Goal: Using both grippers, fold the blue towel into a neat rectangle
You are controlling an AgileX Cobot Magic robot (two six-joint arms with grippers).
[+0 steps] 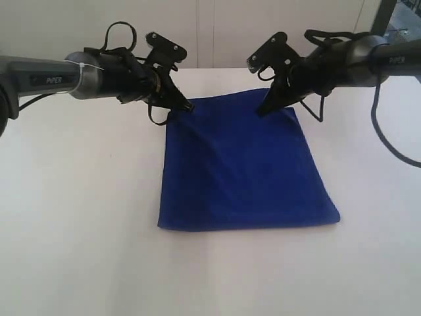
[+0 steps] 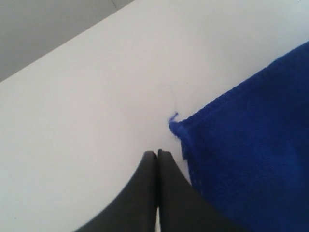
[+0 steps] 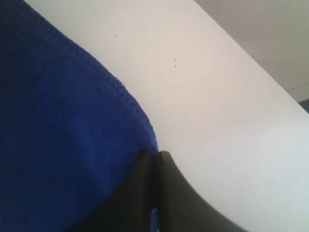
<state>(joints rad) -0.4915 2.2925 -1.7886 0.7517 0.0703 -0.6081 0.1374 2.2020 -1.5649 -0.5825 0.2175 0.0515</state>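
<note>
blue towel (image 1: 243, 164) lies nearward; left gripper (image 1: 188, 106) beside one far corner, right gripper (image 1: 260, 111) touching the other, jaws pressed together.

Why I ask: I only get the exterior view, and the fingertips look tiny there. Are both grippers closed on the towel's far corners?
Observer: In the left wrist view the left gripper is shut, its tips over bare table beside a corner of the blue towel. No cloth shows between them.
Operator: And the right one?
Observer: The right gripper is shut too, its tips right at the towel's hemmed edge. Whether cloth is pinched, I cannot tell.
Operator: Anything loose there?
Observer: A stray thread sticks out of the corner by the left gripper.
</note>
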